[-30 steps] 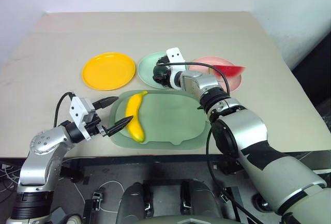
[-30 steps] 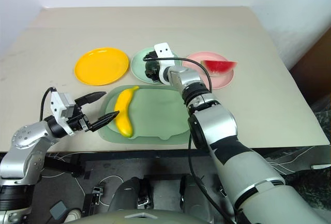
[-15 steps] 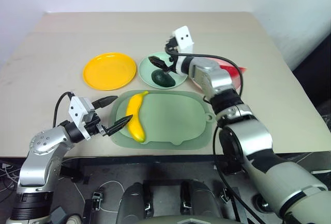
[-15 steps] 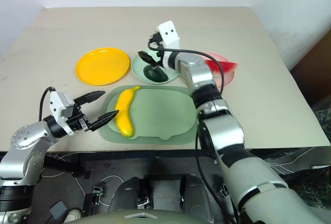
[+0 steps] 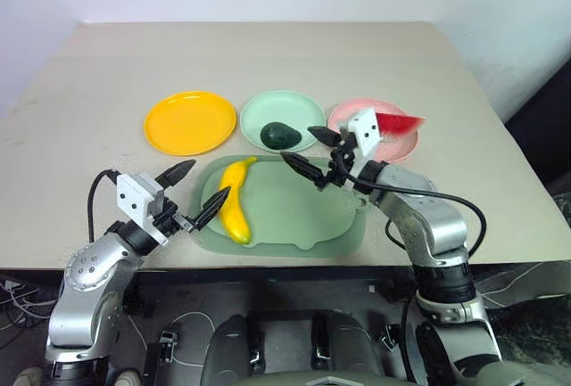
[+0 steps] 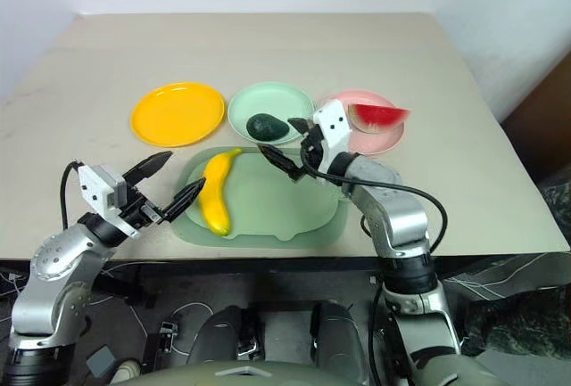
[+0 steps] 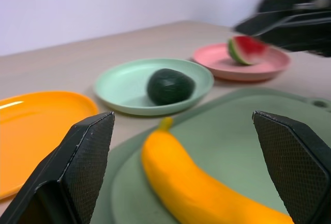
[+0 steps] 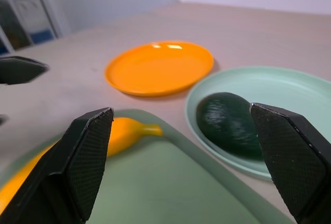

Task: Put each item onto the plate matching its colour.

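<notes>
The yellow banana (image 5: pixel 234 208) lies on the large green tray (image 5: pixel 303 217), with my open left gripper (image 5: pixel 203 184) just to its left and nothing between the fingers. On the mint plate (image 5: pixel 259 114) rests the dark green avocado (image 5: pixel 280 135). My right gripper (image 5: pixel 296 143) hangs open and empty above the tray's far edge, pointing at the avocado from the near right. The watermelon wedge (image 5: pixel 397 124) sits on the pink plate (image 5: pixel 401 143). The orange plate (image 5: pixel 189 122) holds nothing.
The three plates stand in a row behind the tray on a beige table (image 5: pixel 268 56). The table's front edge runs close under the tray. A black cable (image 5: pixel 446 199) loops off my right forearm.
My right gripper has let go of the avocado on the mint plate, pulled back toward me and to the right, and opened fully. The left gripper has swung its fingers toward the back of the table.
</notes>
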`<state>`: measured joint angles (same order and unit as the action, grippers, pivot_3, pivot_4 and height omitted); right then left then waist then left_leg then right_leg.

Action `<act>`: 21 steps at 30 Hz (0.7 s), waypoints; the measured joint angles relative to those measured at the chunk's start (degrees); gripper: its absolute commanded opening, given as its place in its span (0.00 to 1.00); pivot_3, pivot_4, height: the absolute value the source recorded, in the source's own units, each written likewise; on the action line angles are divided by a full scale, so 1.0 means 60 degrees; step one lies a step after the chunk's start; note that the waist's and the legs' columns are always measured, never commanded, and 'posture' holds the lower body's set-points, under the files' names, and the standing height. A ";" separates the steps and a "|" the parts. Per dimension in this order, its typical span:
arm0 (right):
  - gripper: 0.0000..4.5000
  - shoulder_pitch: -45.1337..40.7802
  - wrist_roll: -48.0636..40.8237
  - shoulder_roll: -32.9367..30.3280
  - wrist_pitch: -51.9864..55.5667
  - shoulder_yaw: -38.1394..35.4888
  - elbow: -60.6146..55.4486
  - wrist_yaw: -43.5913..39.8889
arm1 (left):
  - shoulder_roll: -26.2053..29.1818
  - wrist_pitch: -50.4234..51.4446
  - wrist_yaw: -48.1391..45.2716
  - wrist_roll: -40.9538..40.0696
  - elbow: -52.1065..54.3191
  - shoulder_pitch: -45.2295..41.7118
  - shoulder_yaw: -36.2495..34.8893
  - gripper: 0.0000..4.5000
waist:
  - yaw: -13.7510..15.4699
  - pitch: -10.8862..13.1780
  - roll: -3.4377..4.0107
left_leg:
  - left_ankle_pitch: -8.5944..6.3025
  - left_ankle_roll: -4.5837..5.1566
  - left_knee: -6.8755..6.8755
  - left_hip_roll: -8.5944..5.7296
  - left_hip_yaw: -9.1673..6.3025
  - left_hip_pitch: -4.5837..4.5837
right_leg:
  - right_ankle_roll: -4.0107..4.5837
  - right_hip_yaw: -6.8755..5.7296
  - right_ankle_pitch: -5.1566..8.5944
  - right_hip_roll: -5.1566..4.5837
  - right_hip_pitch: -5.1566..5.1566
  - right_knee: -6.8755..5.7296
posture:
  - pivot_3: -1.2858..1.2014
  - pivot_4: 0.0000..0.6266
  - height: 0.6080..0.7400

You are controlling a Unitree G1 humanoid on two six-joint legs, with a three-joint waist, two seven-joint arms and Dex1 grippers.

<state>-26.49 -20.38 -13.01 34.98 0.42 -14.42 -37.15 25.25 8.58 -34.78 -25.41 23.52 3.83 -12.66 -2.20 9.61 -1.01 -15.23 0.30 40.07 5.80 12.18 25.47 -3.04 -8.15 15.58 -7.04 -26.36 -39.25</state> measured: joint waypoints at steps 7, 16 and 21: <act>1.00 0.0533 -0.0588 -0.1001 -0.0257 -0.0152 -0.0276 -0.0817 | -0.0531 0.0648 0.1662 0.0618 0.0685 0.0016 0.0200 1.00 | -0.0004 0.0000 -0.0001 | -0.0001 0.0004 -0.0001 -0.0003 -0.0004 -0.0004 | 0.0000 -0.0002 0.0000 0.0001 0.0005 0.0004 | 0.52 0.24 0.66; 1.00 0.0725 -0.0821 -0.2145 -0.0557 -0.0396 -0.0092 -0.1470 | -0.0982 0.3615 0.3761 0.1451 0.1355 -0.0432 0.1198 1.00 | 0.0119 -0.0001 -0.0008 | -0.0005 0.0011 0.0004 -0.0006 -0.0007 -0.0005 | -0.0001 -0.0003 0.0000 -0.0002 0.0013 0.0007 | 0.52 0.24 0.66; 1.00 0.1373 -0.1149 -0.2710 -0.0460 -0.0676 -0.0363 -0.1609 | -0.1477 0.5182 0.4346 0.1271 0.1522 -0.1193 0.1299 1.00 | 0.0242 -0.0001 -0.0008 | -0.0003 0.0008 0.0006 -0.0005 -0.0010 -0.0008 | -0.0001 -0.0004 -0.0001 -0.0001 0.0014 0.0002 | 0.52 0.24 0.66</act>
<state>-18.25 -27.27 -29.27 32.22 -3.63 -16.59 -46.80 16.39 39.67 -8.70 -17.78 32.65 -3.33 -4.87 -0.75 9.60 -1.06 -15.25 0.35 40.10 5.77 12.12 25.42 -3.04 -8.17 15.58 -7.04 -26.27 -39.24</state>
